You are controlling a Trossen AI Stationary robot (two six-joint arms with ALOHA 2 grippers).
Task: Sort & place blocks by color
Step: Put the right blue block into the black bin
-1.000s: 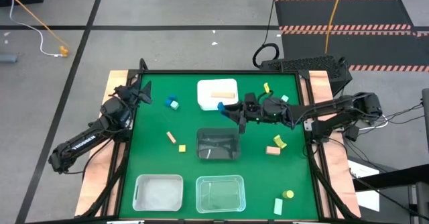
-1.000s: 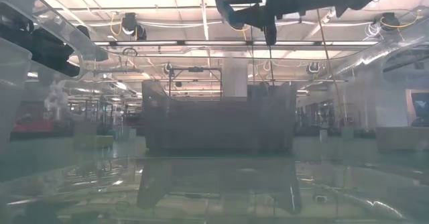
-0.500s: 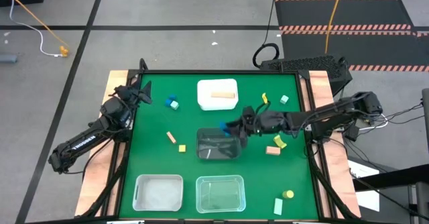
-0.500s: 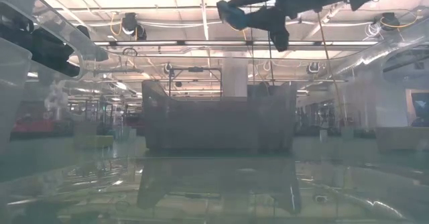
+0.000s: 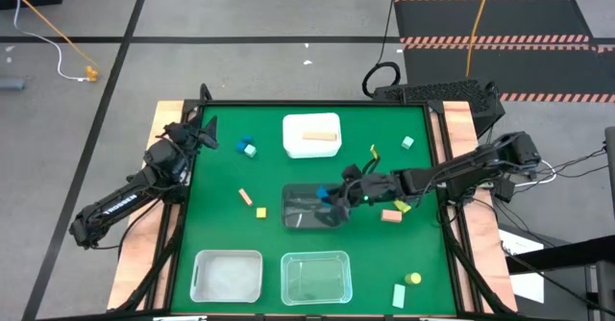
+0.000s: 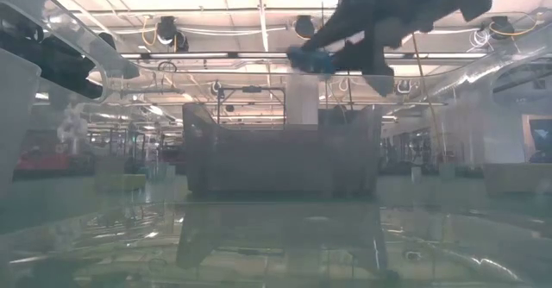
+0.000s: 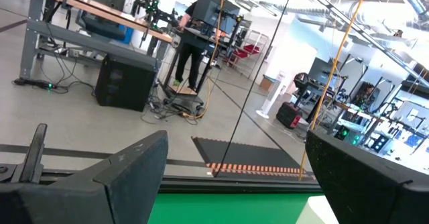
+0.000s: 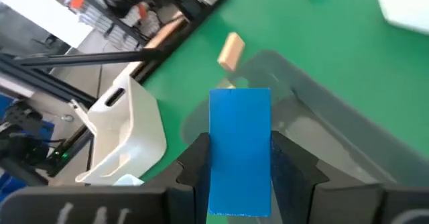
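We see our right gripper [image 5: 333, 197] clamped on a blue block [image 8: 239, 149] above the dark bin [image 5: 309, 215], while the left gripper [image 5: 203, 131] waits spread wide at the far left

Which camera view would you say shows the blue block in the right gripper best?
The right wrist view: the blue block stands large at its centre, clamped by both fingers. High view shows a speck over the dark bin; low view, a dim underside.
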